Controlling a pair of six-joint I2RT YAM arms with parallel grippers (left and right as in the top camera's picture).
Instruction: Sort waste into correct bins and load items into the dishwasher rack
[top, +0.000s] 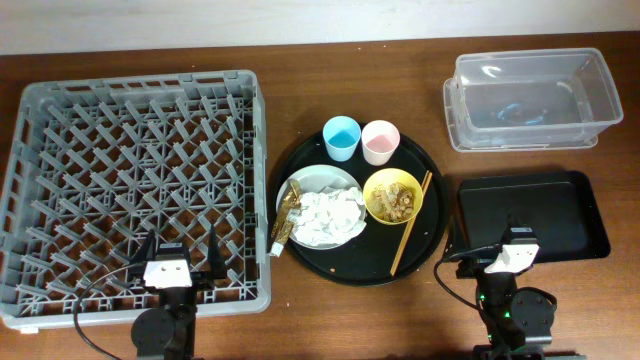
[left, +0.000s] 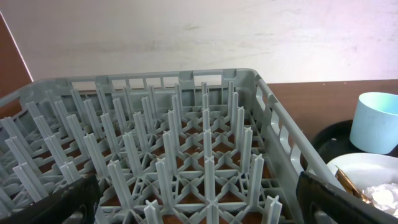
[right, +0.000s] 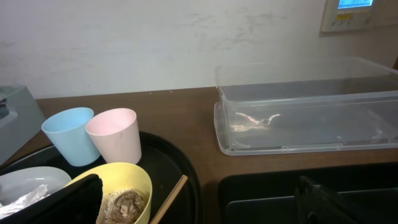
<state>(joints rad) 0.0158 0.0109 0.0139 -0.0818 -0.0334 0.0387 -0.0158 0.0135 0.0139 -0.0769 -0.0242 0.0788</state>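
Note:
The grey dishwasher rack (top: 60, 130) fills the left of the table and is empty. On the round black tray (top: 435, 215) sit a blue cup (top: 341, 137), a pink cup (top: 380, 141), a yellow bowl (top: 393, 195) with brownish food scraps (right: 124, 204), wooden chopsticks (top: 411, 236), and a pale plate (top: 318, 181) with crumpled white napkins (top: 326, 212) and a gold-brown wrapper (top: 287, 217). The clear tub (top: 530, 98) stands at the back right and the shallow black tray (top: 540, 212) in front of it. My left gripper (left: 199, 202) is open over the rack's near edge. My right gripper (right: 205, 199) is open near the black bin's near left corner.
The brown wooden table (top: 300, 60) ends at a pale wall at the back. The two arm bases (top: 165, 320) (top: 515, 315) sit at the front edge. The rack's upright pegs (left: 205, 143) rise just ahead of my left fingers.

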